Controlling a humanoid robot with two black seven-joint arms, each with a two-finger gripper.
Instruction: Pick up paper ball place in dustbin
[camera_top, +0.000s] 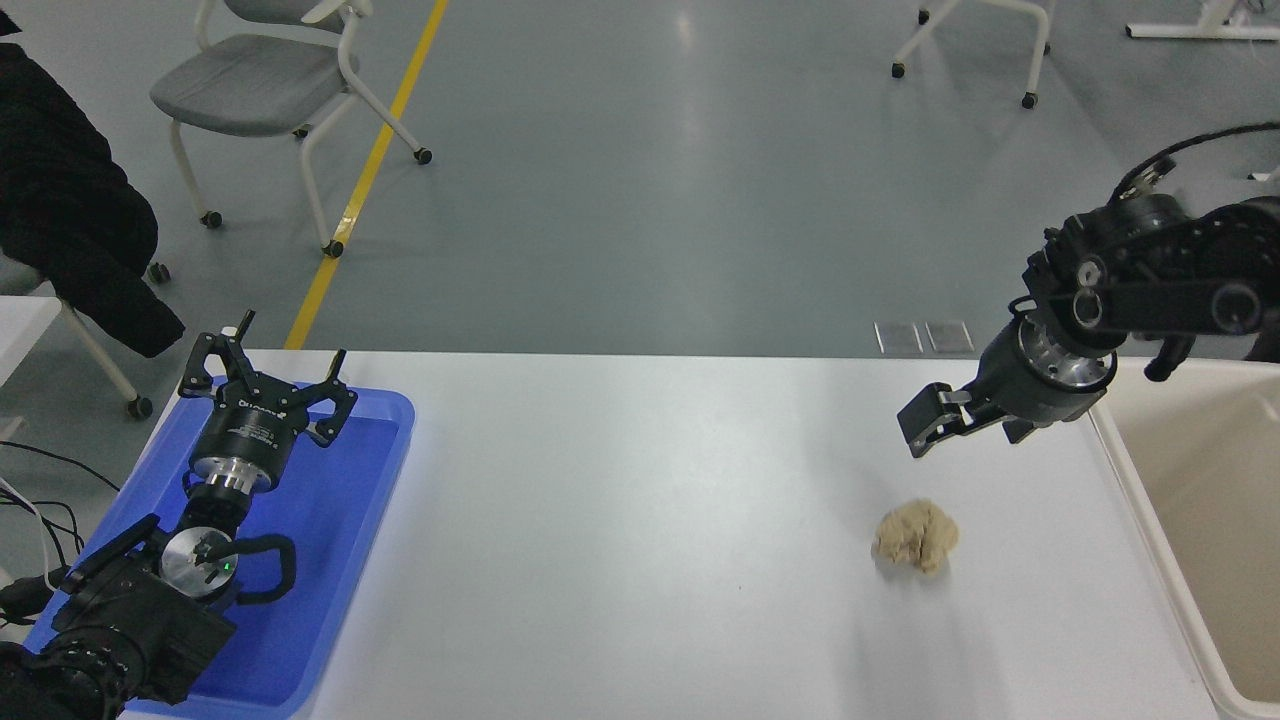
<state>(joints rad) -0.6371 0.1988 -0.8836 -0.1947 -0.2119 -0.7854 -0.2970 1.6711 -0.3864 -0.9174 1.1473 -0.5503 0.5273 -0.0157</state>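
The paper ball (915, 535), a wrinkled tan wad, lies on the white table (640, 520) right of centre. The dustbin (1135, 490), cream-white with beige inner walls, stands at the table's right edge, partly cut off by the picture. My right gripper (962, 436) comes in from the right edge. It is open and empty, and hovers above the table just beyond the ball and slightly to its right, left of the dustbin's rim. My left gripper (266, 366) is parked open over the blue tray (370, 470) at the lower left.
Beyond the table's far edge is grey floor with a yellow line (365, 180) and wheeled chairs (270, 90). A dark coat (70, 220) hangs over a chair at the far left. Cables (40, 500) lie left of the tray.
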